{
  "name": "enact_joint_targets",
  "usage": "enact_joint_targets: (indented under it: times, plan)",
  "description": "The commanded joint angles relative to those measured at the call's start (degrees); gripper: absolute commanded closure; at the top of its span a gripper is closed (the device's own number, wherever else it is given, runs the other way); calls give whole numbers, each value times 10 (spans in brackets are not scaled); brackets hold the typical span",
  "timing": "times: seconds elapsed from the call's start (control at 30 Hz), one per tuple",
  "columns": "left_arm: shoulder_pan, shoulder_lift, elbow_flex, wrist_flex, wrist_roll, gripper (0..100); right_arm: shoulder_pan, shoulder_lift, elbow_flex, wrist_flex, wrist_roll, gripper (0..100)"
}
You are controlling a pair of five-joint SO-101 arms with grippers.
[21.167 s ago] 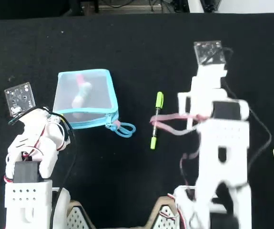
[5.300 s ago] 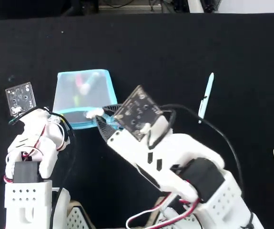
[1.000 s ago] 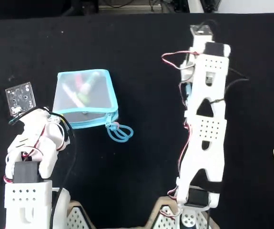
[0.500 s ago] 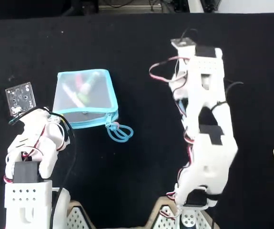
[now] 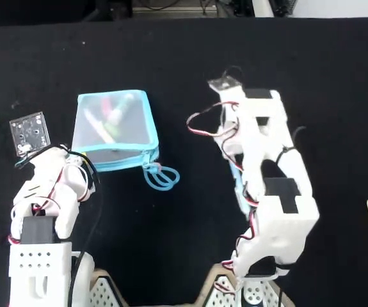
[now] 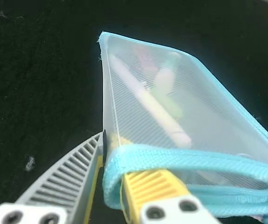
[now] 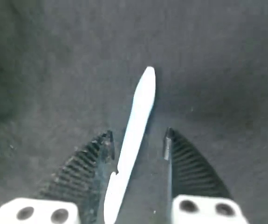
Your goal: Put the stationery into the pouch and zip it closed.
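1. Pinching one corner of the mesh pouch (image 6: 180,121), my left gripper (image 6: 111,158) presses its 2 fingers together on the blue zip edge.
2. The pouch (image 5: 113,131) lies flat on the black table (image 5: 190,57), just in front of my left arm, with a green highlighter (image 6: 164,86) and a pale pen inside.
3. Its blue pull loop (image 5: 161,176) lies on the table at the corner toward my right arm.
4. My right gripper (image 7: 137,137) has a light-blue pen (image 7: 140,102) lengthwise between its still open fingers, well apart from the pouch.
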Motion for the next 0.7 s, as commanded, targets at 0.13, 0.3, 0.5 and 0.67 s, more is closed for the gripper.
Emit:
enact_joint_targets:
  times: [0.13,0.3,0.5,0.67]
  plan:
    - [-4,-6,-7,-14,-4,970,-8,78,-138,14,-14,889]
    - [-4,-6,-8,-14,-4,970,27,163,-195,16,-14,882]
    - [-4,-6,-8,-14,-4,970,51,192,-228,17,-11,882]
    - [-4,-6,-9,-14,-4,970,46,193,-228,41,4,895]
